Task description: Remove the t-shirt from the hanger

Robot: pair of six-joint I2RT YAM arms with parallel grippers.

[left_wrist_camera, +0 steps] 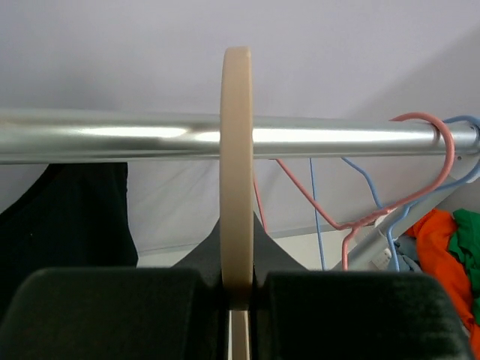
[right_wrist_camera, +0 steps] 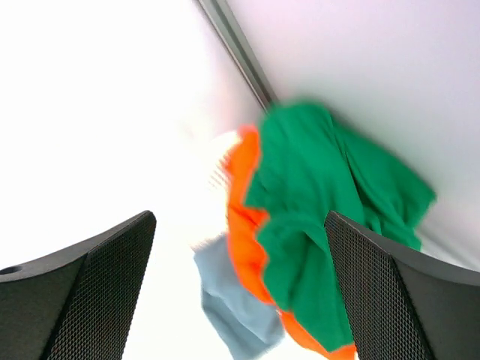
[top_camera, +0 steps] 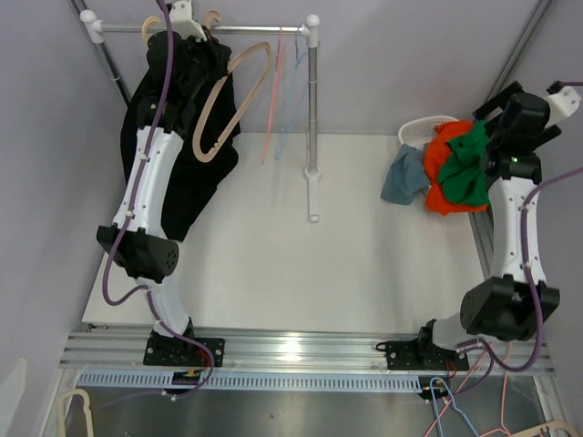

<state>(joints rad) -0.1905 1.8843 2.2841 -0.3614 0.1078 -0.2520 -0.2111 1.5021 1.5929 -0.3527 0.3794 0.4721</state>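
One table [top_camera: 273, 255] under me, one clothes rack with its rail [top_camera: 246, 29] across the back. I've got two arms up. The biggest cloth is one black garment [top_camera: 196, 173] hanging at the left end of the rail, right behind my left arm.

Over on the right, one white basket [top_camera: 421, 130] with three pieces heaped in it: the green t-shirt [top_camera: 466, 168] on top, off any hanger, one orange piece [top_camera: 446, 198] beneath it, one blue-grey piece [top_camera: 404, 177] spilling toward the table.

On the rail I count two tan hangers [top_camera: 230, 102], one holding the black garment and one bare and tilted in front of it, one pink hanger [top_camera: 271, 100], and a blue hanger [left_wrist_camera: 463, 119]; whether that's one blue or two, I can't tell.

My left gripper [left_wrist_camera: 237, 300] is clamped tight on the bare tan hanger's hook, which sits over the rail. My right gripper [right_wrist_camera: 240, 225] is spread wide, holding nothing, above the green t-shirt.
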